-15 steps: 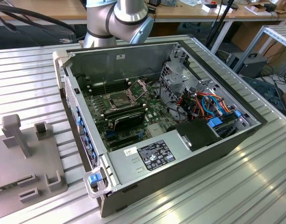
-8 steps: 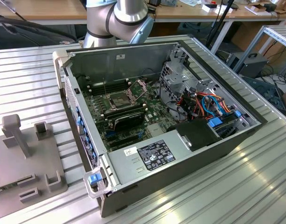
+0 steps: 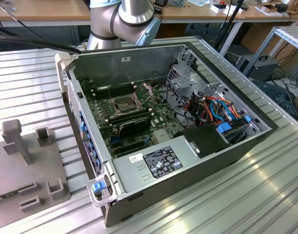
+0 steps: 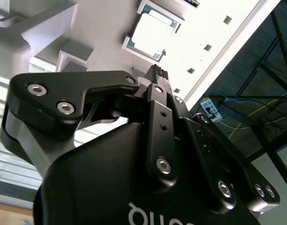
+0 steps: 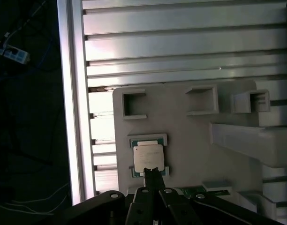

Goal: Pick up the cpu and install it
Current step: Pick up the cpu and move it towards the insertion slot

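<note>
The cpu is a small silver-grey square lying flat in a green-edged nest on a grey fixture plate; it also appears in the second wrist view. My gripper hangs over the plate with its black fingertips pressed together, shut on nothing. The tips hang well above the cpu; they do not touch it. In the exterior view the open computer case shows the dark square socket on the motherboard, its metal frame raised.
The grey fixture plate with upright posts and small pockets lies on the ribbed aluminium table at the exterior view's left of the case. Inside the case are a drive cage, coloured cables and a power supply. The table's edge runs near the plate.
</note>
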Controlling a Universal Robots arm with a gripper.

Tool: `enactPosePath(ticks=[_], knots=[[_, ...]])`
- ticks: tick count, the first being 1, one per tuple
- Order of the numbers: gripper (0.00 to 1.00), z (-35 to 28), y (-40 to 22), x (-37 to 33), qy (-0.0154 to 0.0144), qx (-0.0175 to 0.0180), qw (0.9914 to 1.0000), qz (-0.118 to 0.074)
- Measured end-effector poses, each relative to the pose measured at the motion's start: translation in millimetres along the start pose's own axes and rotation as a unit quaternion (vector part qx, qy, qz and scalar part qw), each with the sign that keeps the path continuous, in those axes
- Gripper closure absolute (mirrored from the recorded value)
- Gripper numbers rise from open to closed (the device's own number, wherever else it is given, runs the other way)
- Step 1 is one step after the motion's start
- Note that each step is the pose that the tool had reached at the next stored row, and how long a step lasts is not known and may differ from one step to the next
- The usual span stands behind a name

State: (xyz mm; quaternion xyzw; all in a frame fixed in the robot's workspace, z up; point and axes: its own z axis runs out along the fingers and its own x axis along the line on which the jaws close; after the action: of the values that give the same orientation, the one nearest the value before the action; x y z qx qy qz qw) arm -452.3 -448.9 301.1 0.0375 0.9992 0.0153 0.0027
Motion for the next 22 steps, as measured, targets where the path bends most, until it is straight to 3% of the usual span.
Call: enactPosePath(ticks=[10, 22], knots=[[0.89, 14.4, -3.4, -0.2, 0.0000, 0.0000, 1.00000, 0.000], [0.89, 34.9, -12.3, -0.6, 0.0000, 0.0000, 1.00000, 0.000]])
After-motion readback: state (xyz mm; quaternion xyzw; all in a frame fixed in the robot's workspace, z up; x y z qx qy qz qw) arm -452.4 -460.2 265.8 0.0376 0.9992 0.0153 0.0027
